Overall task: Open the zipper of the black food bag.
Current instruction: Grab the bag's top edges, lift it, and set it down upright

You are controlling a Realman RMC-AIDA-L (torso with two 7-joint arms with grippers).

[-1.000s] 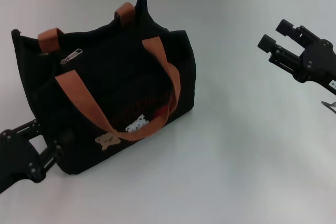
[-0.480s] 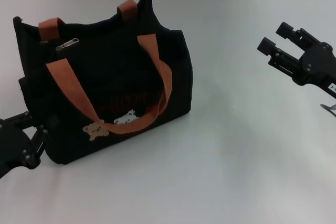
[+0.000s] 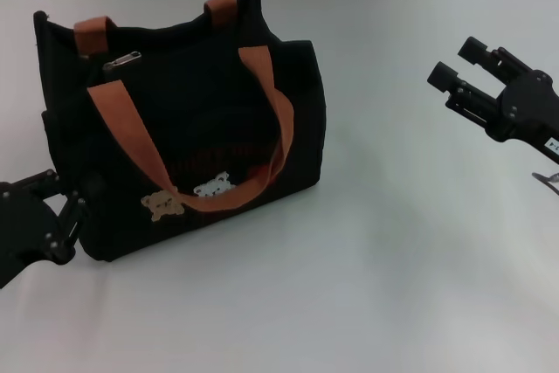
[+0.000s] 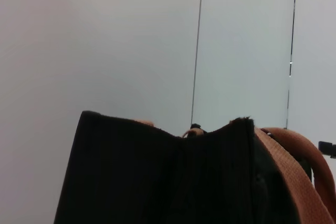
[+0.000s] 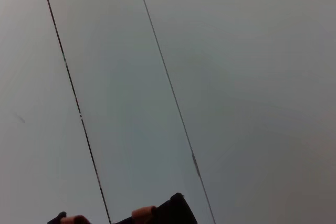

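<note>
The bag (image 3: 188,120) stood on the white worktop (image 3: 393,286) in the upper left of the head view, one of its 2 orange-brown handles (image 3: 262,128) draped over the near face. The zipper ran along the top edge, and its silver pull tab (image 3: 121,61) lay near the upper left corner of the bag, untouched.

The left pincer (image 3: 68,207) sat at the lower left of the frame, against the bag's near left end. Its fingers gripped the fabric. The left wrist view showed the bag's end panel (image 4: 168,177) close up.

The right pincer (image 3: 457,65) hovered at the upper right of the frame, well apart from the bag, its 2 fingers spread wide and empty.

Risks, as judged: the tab is small, slim and lying flat, so a wide pincer may close beside it or slip off. The bag is soft; if the left pincer does not brace it, a pull on the tab may drag or tip the bag rather than run the zipper. The near handle could snag the approaching arm.
</note>
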